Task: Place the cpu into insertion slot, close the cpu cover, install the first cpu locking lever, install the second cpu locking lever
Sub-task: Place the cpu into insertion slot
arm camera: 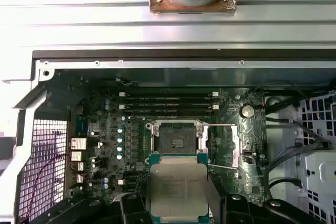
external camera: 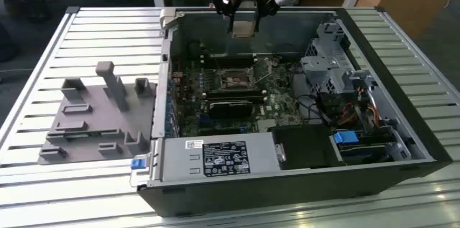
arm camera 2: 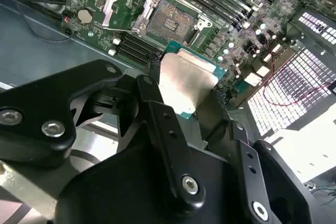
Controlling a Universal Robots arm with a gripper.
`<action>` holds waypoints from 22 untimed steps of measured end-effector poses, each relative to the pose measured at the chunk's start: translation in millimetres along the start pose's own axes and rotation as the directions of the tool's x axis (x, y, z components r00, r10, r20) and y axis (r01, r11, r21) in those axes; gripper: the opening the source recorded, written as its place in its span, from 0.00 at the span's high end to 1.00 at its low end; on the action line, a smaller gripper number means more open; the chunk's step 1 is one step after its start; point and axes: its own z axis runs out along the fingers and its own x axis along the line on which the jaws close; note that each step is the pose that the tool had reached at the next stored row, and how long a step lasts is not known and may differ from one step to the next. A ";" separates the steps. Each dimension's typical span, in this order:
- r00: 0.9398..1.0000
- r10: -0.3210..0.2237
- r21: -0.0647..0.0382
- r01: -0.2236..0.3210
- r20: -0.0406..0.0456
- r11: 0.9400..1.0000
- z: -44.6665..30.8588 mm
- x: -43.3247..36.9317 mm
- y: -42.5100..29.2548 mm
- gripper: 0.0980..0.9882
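My gripper (external camera: 244, 16) hangs above the far wall of the open computer case (external camera: 402, 131), shut on the cpu (external camera: 244, 29), a flat square chip with a pale metal face. In both wrist views the cpu (arm camera 2: 186, 80) (arm camera: 177, 187) sits between the black fingers (arm camera 2: 157, 119), well above the board. The insertion slot (external camera: 236, 81) (arm camera 2: 169, 20) (arm camera: 177, 141) lies bare on the green motherboard, dark in its centre. Beside the slot the cpu cover (arm camera 2: 108, 8) (arm camera: 218, 126) stands swung open, a thin silvery frame. A thin locking lever (arm camera: 220, 167) sticks out next to it.
A grey fixture block (external camera: 93, 115) rests on the slatted table at the exterior view's left. Inside the case are the labelled power supply (external camera: 219, 158) at the near side, a metal drive cage (external camera: 330, 66) with cables at the right, and memory sticks (external camera: 231, 97) near the slot.
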 end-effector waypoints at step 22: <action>0.971 0.236 -0.009 -0.236 0.033 0.972 2.3 0.0 -0.3 0.52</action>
